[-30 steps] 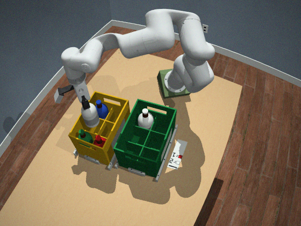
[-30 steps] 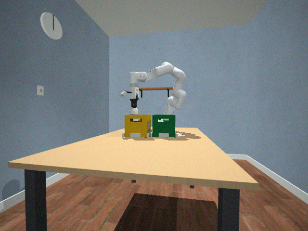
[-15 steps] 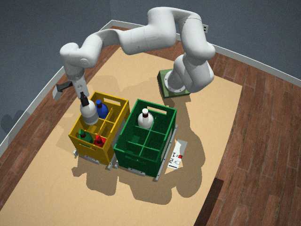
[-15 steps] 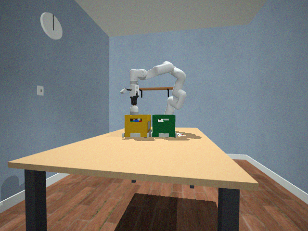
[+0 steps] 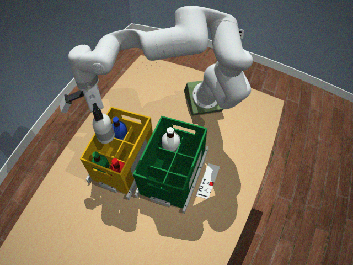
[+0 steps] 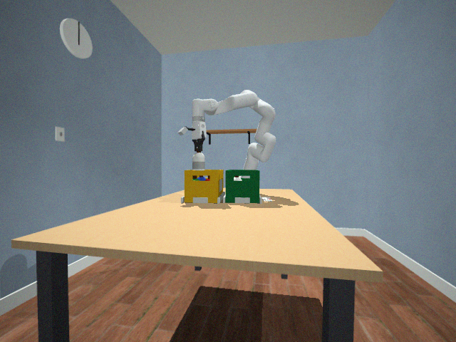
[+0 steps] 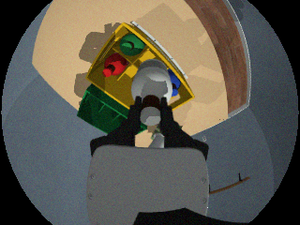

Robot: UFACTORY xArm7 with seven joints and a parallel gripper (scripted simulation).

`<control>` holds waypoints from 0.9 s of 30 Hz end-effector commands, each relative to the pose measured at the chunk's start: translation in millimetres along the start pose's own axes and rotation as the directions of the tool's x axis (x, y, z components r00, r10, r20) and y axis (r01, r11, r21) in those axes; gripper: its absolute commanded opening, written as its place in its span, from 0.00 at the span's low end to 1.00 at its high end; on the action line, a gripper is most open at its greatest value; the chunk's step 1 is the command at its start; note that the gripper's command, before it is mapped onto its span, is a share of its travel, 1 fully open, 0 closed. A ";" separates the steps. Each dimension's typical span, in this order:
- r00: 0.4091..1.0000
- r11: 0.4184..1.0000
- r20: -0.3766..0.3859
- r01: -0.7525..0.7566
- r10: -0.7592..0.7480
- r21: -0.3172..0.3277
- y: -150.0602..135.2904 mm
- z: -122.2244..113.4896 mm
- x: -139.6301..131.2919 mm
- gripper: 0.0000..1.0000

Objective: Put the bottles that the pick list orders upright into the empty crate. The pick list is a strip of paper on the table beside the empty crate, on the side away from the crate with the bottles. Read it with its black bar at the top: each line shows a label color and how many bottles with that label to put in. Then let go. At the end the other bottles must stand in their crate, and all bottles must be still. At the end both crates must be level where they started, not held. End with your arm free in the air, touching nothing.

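Observation:
My gripper [image 5: 97, 112] is shut on the neck of a white bottle [image 5: 103, 130] and holds it upright above the yellow crate [image 5: 116, 148]; it also shows in the side view [image 6: 198, 159] and the wrist view [image 7: 152, 84]. The yellow crate holds a blue bottle [image 5: 118, 127], a green bottle [image 5: 99, 159] and a red bottle [image 5: 116, 165]. The green crate [image 5: 171, 159] to its right holds one white bottle [image 5: 170, 139] in a back cell. The pick list [image 5: 208, 181] lies right of the green crate, showing a red line and a white line.
The arm's base [image 5: 202, 99] stands behind the green crate. Both crates sit side by side on grey rails. The table's left edge is close to the yellow crate.

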State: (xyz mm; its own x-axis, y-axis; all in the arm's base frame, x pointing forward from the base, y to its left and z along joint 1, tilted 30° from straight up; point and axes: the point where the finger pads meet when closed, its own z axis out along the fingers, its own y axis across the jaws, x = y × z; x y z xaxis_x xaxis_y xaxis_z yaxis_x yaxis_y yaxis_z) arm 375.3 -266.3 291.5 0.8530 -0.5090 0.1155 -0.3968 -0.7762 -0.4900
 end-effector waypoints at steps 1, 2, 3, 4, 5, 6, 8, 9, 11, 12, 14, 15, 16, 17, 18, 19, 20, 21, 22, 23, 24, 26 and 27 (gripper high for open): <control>1.000 1.000 -0.006 0.000 0.000 -0.001 0.5 -9.9 1.0 0.00; 1.000 1.000 -0.006 0.000 0.000 -0.001 0.5 -11.6 1.0 0.00; 1.000 1.000 -0.006 0.000 0.000 -0.001 0.5 -13.3 1.0 0.00; 1.000 1.000 -0.006 0.000 0.000 -0.001 0.5 -14.9 0.9 0.00; 1.000 1.000 -0.006 0.000 0.000 -0.001 0.5 -16.6 0.9 0.00; 1.000 1.000 -0.006 0.000 0.000 -0.001 0.5 -18.3 0.9 0.00; 1.000 1.000 -0.006 0.000 0.000 -0.001 0.5 -19.9 0.9 0.00; 1.000 1.000 -0.006 0.000 0.000 -0.001 0.5 -19.9 0.9 0.00; 1.000 1.000 -0.006 0.000 0.000 -0.001 0.5 -23.3 0.9 0.00; 1.000 1.000 -0.006 0.000 0.000 -0.001 0.5 -24.9 0.9 0.00; 1.000 1.000 -0.006 0.000 0.000 -0.001 0.5 -28.3 0.9 0.00; 1.000 1.000 -0.006 0.000 0.000 -0.001 0.5 -29.9 0.9 0.00; 1.000 1.000 -0.006 0.000 0.000 -0.001 0.5 -30.6 0.9 0.00; 1.000 1.000 -0.006 0.000 0.000 -0.001 0.5 -30.6 0.9 0.00; 1.000 1.000 -0.006 0.000 0.000 -0.001 0.5 -30.6 0.9 0.00; 1.000 1.000 -0.006 0.000 0.000 -0.001 0.5 -30.6 0.9 0.00; 1.000 1.000 -0.006 0.000 0.000 -0.001 0.5 -30.5 0.8 0.00; 1.000 1.000 -0.006 0.000 0.000 -0.001 0.5 -30.6 0.9 0.00; 1.000 1.000 -0.006 0.000 0.000 -0.001 0.5 -30.6 0.9 0.00; 1.000 1.000 -0.006 0.000 0.000 -0.001 0.5 -30.6 0.9 0.00; 1.000 1.000 -0.006 0.000 0.000 -0.001 0.5 -30.6 0.9 0.00; 1.000 1.000 -0.006 0.000 0.000 -0.001 0.5 -30.6 0.9 0.00; 1.000 1.000 -0.006 0.000 0.000 -0.001 -0.8 -30.6 -0.6 0.00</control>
State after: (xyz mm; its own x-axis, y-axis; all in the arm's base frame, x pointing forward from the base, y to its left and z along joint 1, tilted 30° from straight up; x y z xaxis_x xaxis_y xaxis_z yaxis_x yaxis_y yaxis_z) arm 365.9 -276.7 315.6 0.8531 -0.5088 0.1152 -0.3967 -0.7762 -0.4901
